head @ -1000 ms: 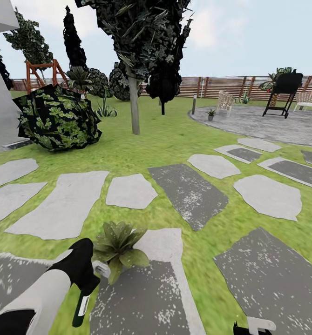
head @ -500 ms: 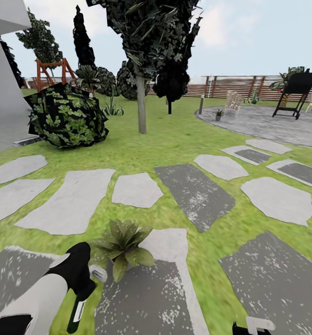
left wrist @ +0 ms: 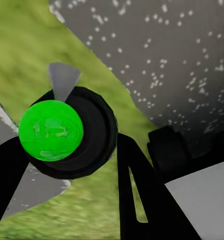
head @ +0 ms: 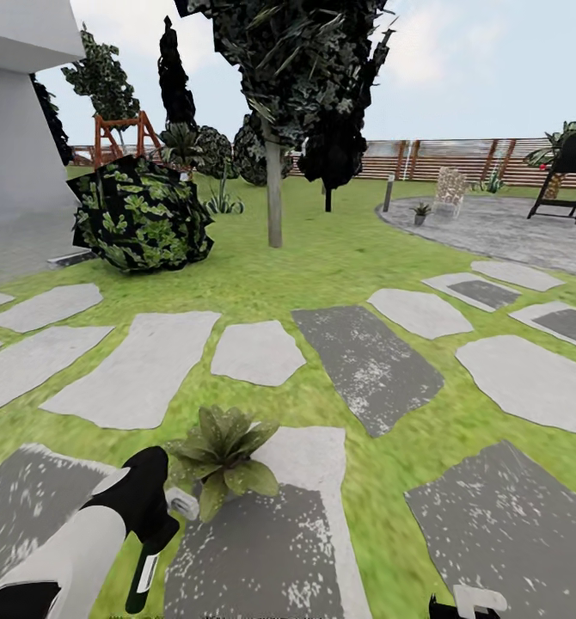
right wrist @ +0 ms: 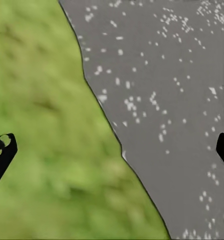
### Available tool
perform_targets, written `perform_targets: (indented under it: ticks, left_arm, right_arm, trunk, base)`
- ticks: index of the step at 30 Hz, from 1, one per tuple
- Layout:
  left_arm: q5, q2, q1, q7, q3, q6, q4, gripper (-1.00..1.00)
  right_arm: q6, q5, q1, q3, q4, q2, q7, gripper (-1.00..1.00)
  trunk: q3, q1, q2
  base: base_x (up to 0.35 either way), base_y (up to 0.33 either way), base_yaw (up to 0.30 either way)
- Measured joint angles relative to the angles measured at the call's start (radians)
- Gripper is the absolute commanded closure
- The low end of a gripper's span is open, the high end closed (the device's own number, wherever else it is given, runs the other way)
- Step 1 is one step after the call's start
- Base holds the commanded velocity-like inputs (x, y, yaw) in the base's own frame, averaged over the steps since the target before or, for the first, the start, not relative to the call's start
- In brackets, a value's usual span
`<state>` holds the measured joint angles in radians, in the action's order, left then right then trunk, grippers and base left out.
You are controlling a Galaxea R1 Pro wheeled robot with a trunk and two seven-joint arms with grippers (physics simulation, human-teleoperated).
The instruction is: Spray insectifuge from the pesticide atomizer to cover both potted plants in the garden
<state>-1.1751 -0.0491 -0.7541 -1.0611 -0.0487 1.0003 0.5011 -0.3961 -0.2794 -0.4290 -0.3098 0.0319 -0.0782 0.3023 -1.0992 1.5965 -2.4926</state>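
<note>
The pesticide atomizer, a dark bottle with a pale label, hangs from my left gripper at the lower left, which is shut on it. The left wrist view looks along the atomizer, a round black body with a bright green disc on its end, held between the black fingers. Just right of that hand, a potted plant with green and brownish leaves stands on a stepping stone. A second potted plant stands far off at the patio's edge. My right gripper is open over grass and stone.
Flat grey stepping stones cross the lawn. A big dark glossy shrub and a tree trunk stand ahead on the left. The round paved patio, a black grill, a bollard and the wooden fence lie far right.
The whole picture has shifted to the right, so the camera has turned left. My left arm with the atomizer stays beside the near potted plant.
</note>
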Motion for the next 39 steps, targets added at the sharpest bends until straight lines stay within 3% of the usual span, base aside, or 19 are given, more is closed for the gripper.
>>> perform_targets:
  ticks: [11, 15, 21, 25, 32, 39]
  left_arm:
    - [-0.001, -0.005, 0.0, 0.0, -0.003, 0.0, -0.001, 1.0]
    - [-0.003, -0.004, 0.004, 0.006, 0.001, 0.0, -0.011, 1.0]
    - [0.008, 0.008, 0.026, 0.067, -0.001, -0.002, -0.008, 1.0]
    - [0.01, 0.0, 0.028, 0.074, -0.004, -0.004, -0.003, 1.0]
    - [0.015, 0.014, 0.04, 0.074, -0.006, -0.007, 0.003, 1.0]
    - [0.063, 0.015, 0.055, 0.078, -0.007, -0.009, 0.056, 1.0]
  right_arm:
    - [0.0, 0.0, 0.0, 0.0, 0.0, 0.0, 0.0, -1.0]
    - [0.0, 0.0, 0.0, 0.0, 0.0, 0.0, -0.001, -1.0]
    - [0.0, 0.0, 0.0, 0.0, -0.001, 0.001, -0.002, -1.0]
    - [0.0, -0.001, 0.0, 0.0, 0.0, 0.002, -0.002, -1.0]
    - [0.0, -0.001, 0.0, 0.0, 0.0, 0.0, -0.002, -1.0]
    - [-0.001, -0.001, 0.0, 0.0, 0.0, 0.0, -0.002, -1.0]
  trunk:
    - [0.0, 0.0, 0.0]
    - [0.0, 0.0, 0.0]
    - [0.0, 0.0, 0.0]
    - [0.0, 0.0, 0.0]
    - [0.0, 0.0, 0.0]
    - [0.0, 0.0, 0.0]
  base:
    - [0.009, -0.242, 0.274]
    - [0.053, -0.022, 0.277]
    - [0.003, -0.001, 0.276]
    - [0.0, 0.0, 0.22]
    - [-0.003, -0.001, 0.02]
    - [-0.144, -0.192, 0.017]
